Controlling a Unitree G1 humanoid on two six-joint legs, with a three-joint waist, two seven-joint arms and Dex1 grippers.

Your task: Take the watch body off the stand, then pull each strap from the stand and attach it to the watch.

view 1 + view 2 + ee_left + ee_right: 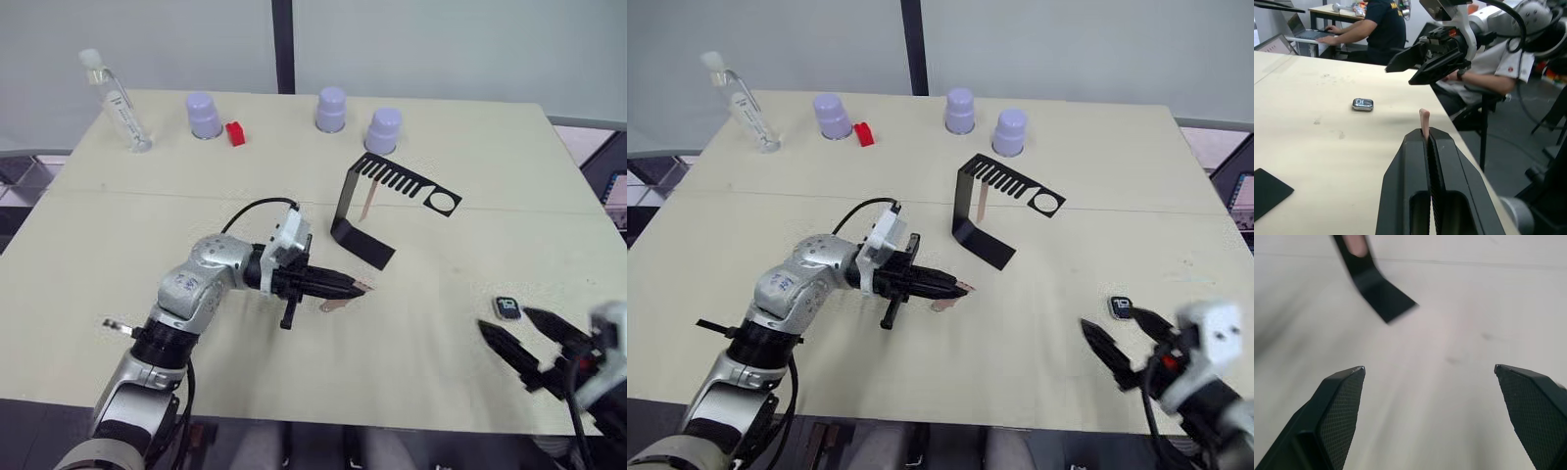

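Nearest, left gripper (355,287) pinches one pink strap (338,303) low over the table (118,255); second strap (368,205) hangs on the stand (377,201). Watch body (506,306) lies beside the spread-fingered right gripper (517,338). Two light digits show on the watch body.

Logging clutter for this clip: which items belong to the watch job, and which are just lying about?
Job items: watch body on the table, stand, one strap hanging on it, another strap held by the left gripper.
Lying about: three purple cups, red block, clear bottle.

You can see light digits on the watch body (1362,104).
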